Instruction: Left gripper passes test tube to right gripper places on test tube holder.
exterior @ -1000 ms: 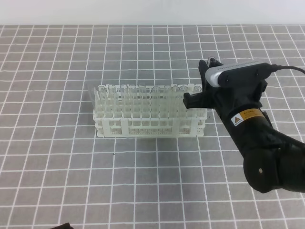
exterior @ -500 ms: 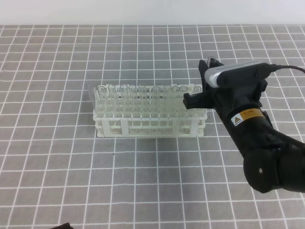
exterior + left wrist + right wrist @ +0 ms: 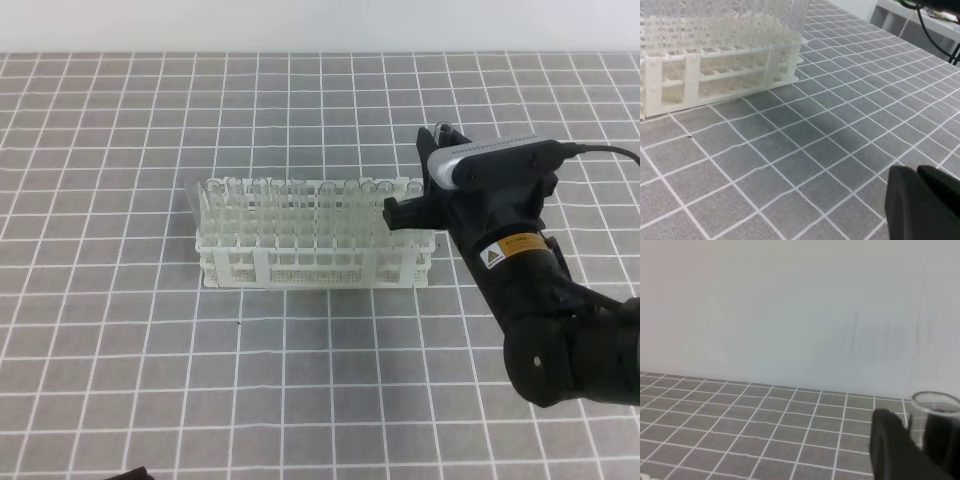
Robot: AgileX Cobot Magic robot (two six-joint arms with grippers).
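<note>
- The right tool (image 3: 400,211) grasps the test tube (image 3: 935,416) upright between its fingers, rim up, so the rounded end can drop straight into a hole.
- It hangs over the right end of the test tube holder (image 3: 312,262) on the gridded worktop (image 3: 300,380); placing looks imminent.
- The left tool (image 3: 922,202) is clenched, empty and parked low, clear of the rack; its handover is done.

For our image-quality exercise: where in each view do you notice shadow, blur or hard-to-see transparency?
Exterior high: even light, clear tubes blend into the white test tube holder. Left wrist: soft shadow on the mat, left end effector blurred. Right wrist: right end effector soft and dark, test tube rim faintly visible.
</note>
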